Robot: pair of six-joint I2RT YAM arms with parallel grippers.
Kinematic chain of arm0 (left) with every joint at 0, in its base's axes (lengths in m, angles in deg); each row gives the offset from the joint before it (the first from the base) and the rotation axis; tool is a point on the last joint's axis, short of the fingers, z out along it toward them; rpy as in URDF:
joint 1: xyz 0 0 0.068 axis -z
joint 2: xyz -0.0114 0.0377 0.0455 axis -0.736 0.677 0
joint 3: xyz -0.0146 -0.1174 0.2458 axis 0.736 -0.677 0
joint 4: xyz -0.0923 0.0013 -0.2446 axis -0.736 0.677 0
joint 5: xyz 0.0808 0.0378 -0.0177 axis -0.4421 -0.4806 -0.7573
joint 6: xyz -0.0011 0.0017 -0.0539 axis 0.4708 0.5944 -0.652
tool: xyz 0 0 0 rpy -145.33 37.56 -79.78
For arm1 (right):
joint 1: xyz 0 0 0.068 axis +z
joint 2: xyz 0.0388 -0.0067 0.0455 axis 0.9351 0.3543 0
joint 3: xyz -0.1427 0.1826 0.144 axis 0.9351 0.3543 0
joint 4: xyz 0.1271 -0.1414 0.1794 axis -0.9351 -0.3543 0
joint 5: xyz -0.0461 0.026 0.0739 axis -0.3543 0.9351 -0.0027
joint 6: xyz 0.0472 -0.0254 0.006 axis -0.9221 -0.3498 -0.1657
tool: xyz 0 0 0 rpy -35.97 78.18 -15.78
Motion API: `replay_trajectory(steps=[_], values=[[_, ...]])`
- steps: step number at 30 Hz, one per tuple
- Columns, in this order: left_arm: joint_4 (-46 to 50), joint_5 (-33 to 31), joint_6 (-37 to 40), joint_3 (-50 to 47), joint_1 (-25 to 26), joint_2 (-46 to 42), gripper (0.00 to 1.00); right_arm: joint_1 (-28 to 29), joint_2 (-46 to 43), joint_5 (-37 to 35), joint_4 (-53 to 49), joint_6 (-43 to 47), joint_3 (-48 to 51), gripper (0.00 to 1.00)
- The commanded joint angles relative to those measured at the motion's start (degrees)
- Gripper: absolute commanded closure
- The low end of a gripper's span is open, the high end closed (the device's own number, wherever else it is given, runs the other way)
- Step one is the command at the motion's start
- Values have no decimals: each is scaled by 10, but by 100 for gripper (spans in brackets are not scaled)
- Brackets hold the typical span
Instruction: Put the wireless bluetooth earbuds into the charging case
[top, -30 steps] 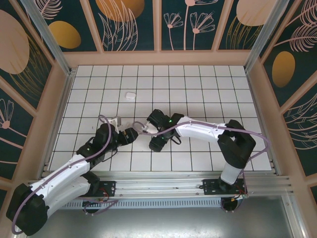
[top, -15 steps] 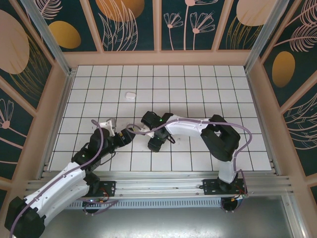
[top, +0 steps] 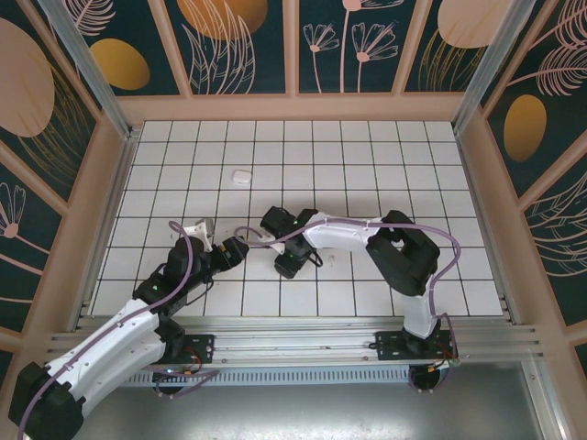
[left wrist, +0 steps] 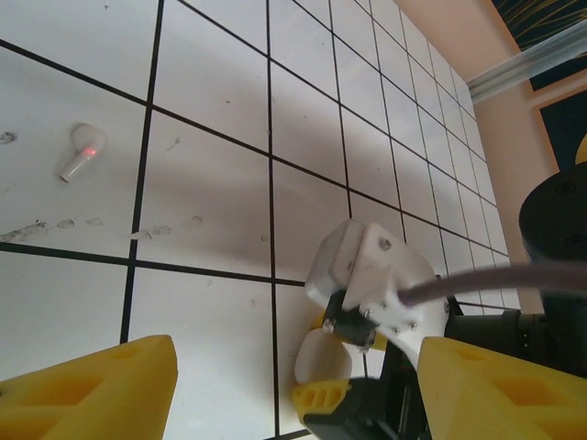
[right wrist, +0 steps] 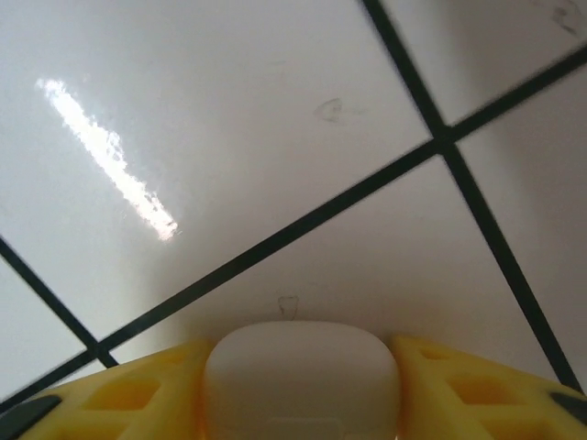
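Observation:
One white earbud with a small red light lies on a tile, far ahead and to the left in the left wrist view. A white rounded charging case rests on the tiled floor. My right gripper is shut on it, a yellow finger pressing each side. The left wrist view shows the same case under the right gripper's white mount. My left gripper is open with nothing between its fingers. From above, the left gripper nearly meets the right gripper.
A small white rounded piece lies alone about two tiles behind the grippers; whether it is an earbud or a case I cannot tell. The peach wall bounds the tiled floor, which has free room at the back and right.
The right gripper has moved down and its fingers have come in against the case. The left arm barely moved.

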Motion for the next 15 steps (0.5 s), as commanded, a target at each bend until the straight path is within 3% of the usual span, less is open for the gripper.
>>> replay_trajectory(steps=[1, 8, 15], values=[[10, -23, 21, 4, 0, -8, 31, -18, -8, -1, 10, -78, 7, 57], [-9, -8, 65, 14, 0, -15, 31, -43, -73, 30, 57, -208, 27, 61], [-95, 30, 147, 42, 0, -1, 35, -90, -190, 24, 104, -346, 29, 62]])
